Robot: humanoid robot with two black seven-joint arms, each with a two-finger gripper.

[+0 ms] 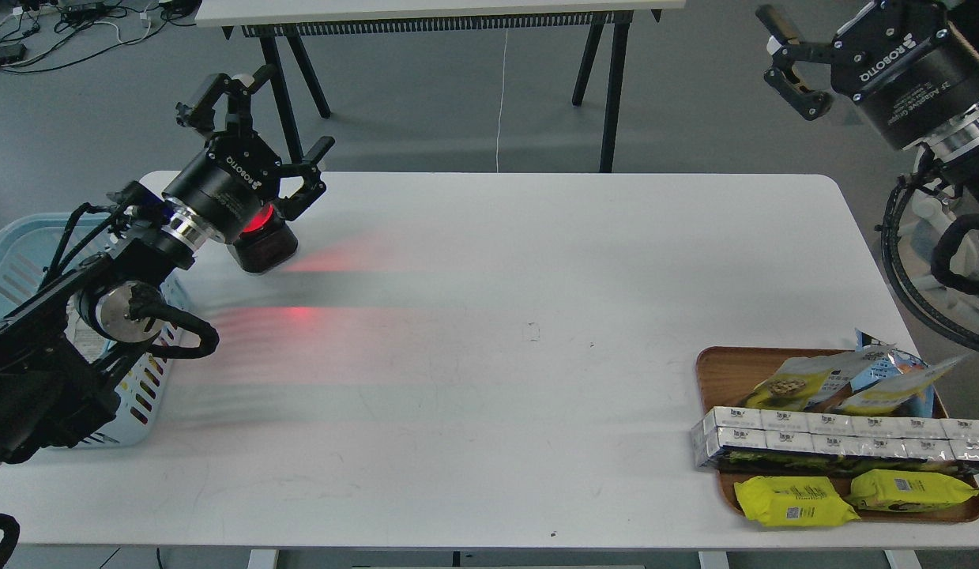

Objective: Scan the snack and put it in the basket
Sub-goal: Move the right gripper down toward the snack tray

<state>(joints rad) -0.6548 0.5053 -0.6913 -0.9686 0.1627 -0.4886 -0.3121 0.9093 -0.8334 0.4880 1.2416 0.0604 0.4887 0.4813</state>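
The snack pouch (801, 382), white-grey on top and yellow below with a round nut picture, lies tilted at the back of the brown wooden tray (722, 365) at the right front. The light blue basket (15, 254) stands at the table's left edge, partly hidden by my left arm. My left gripper (260, 118) is open and empty, raised above the table's back left corner. My right gripper (821, 16) is open and empty, high at the top right, far above the tray and partly cut off by the view's edge.
A black scanner (261, 243) with a red light stands under my left gripper and casts red glow on the table. The tray also holds a blue-and-yellow bag (892, 381), a row of white boxes (837, 436) and two flat yellow packs (793, 502).
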